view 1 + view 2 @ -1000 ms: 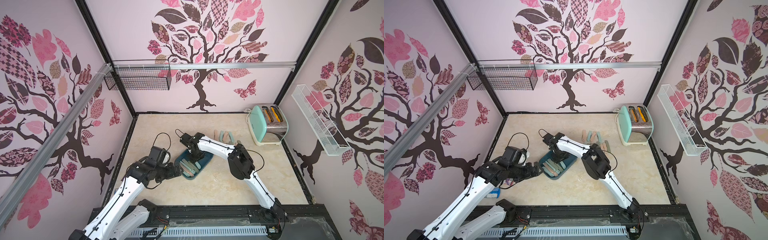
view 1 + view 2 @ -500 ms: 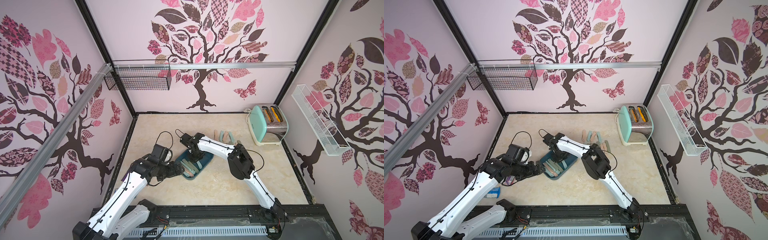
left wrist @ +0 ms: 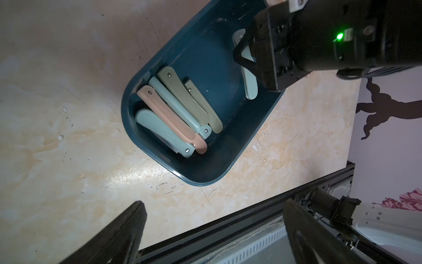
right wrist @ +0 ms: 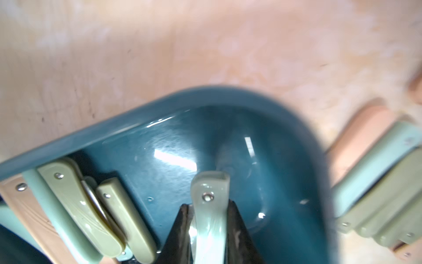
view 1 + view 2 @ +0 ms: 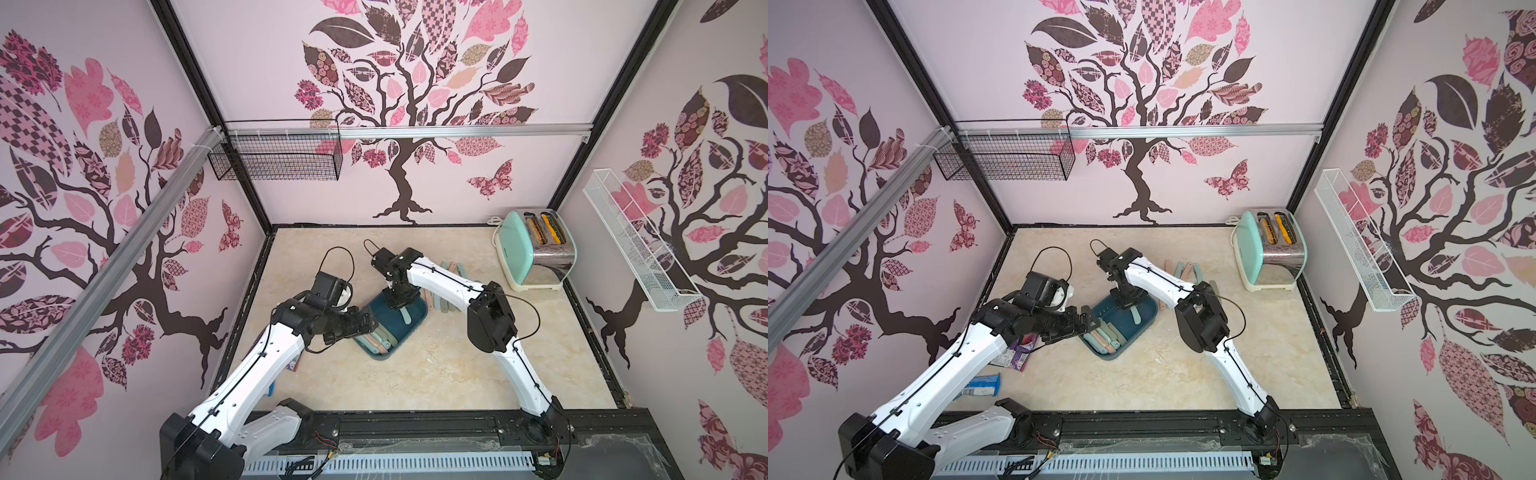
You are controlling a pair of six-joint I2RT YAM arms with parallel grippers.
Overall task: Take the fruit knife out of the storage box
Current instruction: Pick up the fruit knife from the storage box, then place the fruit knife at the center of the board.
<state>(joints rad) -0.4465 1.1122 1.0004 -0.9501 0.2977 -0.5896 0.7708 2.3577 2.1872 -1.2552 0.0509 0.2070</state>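
- Teal-blue plastic is what the storage box [image 5: 417,329] is made of; it is sitting slantwise on the marble-patterned bench [image 5: 457,374], in the same spot as a second ago.
- Reaching down into the box's far end, the right claw [image 4: 209,219] is clamping the handle of a pale green fruit knife [image 4: 210,189]. One dark finger [image 4: 237,228] is pressing on each side, just behind the rivet.
- That fruit knife is still sitting inside the box, apart from the others. I cannot tell whether it is touching the box floor.
- Five more folded knives [image 3: 173,114], in pink, pale blue-green and olive, are lying bunched together at the opposite end of the box.
- Hovering over the bench beside the box's near end, the left claw [image 3: 214,202] is holding its jaws wide apart and gripping nothing.
- Compared with a second ago, the left arm [image 5: 266,365] is stretching further forward, and its claw is now sitting closer to the box rim.
- Across the same second, the right arm [image 5: 440,282] is moving its claw a little upward, back and to the right.
- Beyond the box, a row of loose knives [image 5: 458,270] is lying on the bench, partly hidden by the right arm.
- Near the far right corner, a mint toaster [image 5: 536,253] is standing; it and the loose knives are staying where they were.
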